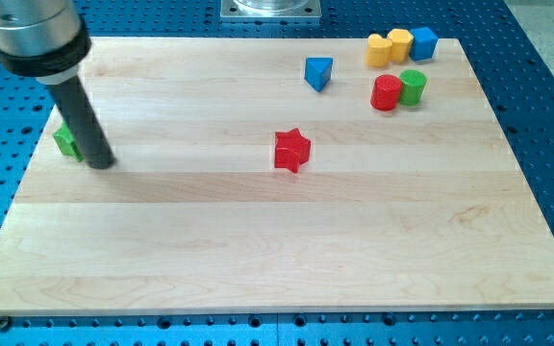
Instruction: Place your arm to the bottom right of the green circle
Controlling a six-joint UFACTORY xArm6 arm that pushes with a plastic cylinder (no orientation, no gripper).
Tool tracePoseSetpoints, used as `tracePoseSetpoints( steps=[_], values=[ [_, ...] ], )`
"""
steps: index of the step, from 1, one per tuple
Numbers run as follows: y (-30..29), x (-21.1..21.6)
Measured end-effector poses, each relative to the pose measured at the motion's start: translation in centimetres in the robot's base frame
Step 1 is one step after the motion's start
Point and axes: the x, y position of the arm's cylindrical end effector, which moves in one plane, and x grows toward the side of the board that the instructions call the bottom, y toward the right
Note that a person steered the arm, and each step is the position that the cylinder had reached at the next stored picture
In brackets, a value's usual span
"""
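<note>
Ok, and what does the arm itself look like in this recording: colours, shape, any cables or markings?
Only the arm's lower end shows. A silvery metal cylinder at the view's top left meets a wide black collar, from which a straight dark grey rod runs down to my tip, on the wooden board beside a partly hidden green block. No cables or markings are visible.
</note>
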Motion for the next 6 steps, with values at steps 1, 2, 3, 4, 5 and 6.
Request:
tracePoseSetpoints(
  steps=[1,2,3,4,5,6],
  values=[
    [6.3,-1.9],
    [11.4,-5.7],
    [17.4,-6.5],
    [25.1,-6.5],
    [33.0,-6.5],
    [40.2,-6.7]
  ],
)
